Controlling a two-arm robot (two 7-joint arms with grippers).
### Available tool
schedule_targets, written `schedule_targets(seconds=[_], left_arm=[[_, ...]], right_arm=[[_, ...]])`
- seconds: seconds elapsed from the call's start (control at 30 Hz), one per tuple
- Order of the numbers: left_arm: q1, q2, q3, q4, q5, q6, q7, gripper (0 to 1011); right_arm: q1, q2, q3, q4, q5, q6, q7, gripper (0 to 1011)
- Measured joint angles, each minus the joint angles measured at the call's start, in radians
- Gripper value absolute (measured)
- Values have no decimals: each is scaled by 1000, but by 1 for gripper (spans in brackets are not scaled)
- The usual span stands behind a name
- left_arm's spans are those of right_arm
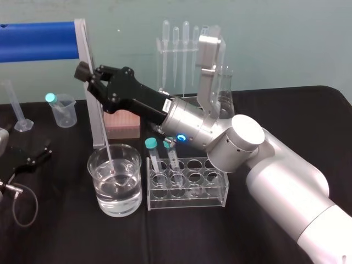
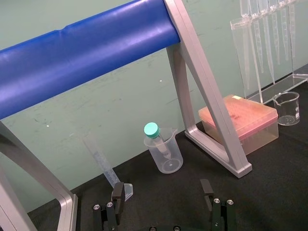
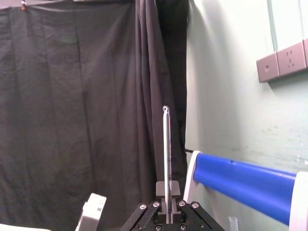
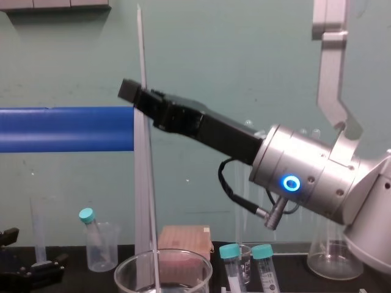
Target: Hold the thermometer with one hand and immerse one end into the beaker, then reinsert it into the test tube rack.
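Thermometer (image 1: pixel 106 146) near upright, clenched in my right tool (image 1: pixel 87 77), lower tip dipped in water inside beaker (image 1: pixel 91 160). Rack (image 1: pixel 187 190) just beside beaker, on my right: lift along rod's axis, then shift right. Left tool (image 2: pixel 161 192) parked at left, released.

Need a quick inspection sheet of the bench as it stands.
Surface: black cloth, no spills seen.
Job's things: thermometer near upright, lower end inside the beaker, which holds water; test tube rack beside it, two capped tubes in it.
Clutter: small plastic beaker, measuring cylinder, pink box, pipette stand, conical flask.
Grippers: right gripper shut on the thermometer above the beaker; left gripper open, parked at left.
Cables: loose loop near the left gripper.
Surroundings: blue bar, green wall.
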Motion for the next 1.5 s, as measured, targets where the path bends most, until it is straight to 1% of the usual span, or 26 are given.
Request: schedule_targets(seconds=[0.17,0.3,0.5,0.63,0.9,1.1,1.5], left_arm=[[0,0,0,0,0,0,0,1008],[0,0,0,0,0,0,0,1008],[0,0,0,0,0,0,0,1008],[0,0,0,0,0,0,0,1008],[0,0,0,0,0,0,0,1008],[0,0,0,0,0,0,0,1008],[0,0,0,0,0,0,0,1008]], right_arm=[[1,-6,-5,23,-10,-1,3,56],[1,-11,-7,46,-16,-13,20,56],[2,-17,-3,79,-13,-28,53,56],[2,-18,-1,90,-12,-31,62,56],[-1,-19,0,97,-18,-33,66,56],[-5,-16,2,95,-14,-33,85,56],[-8,-14,3,89,-11,-33,87,56]])
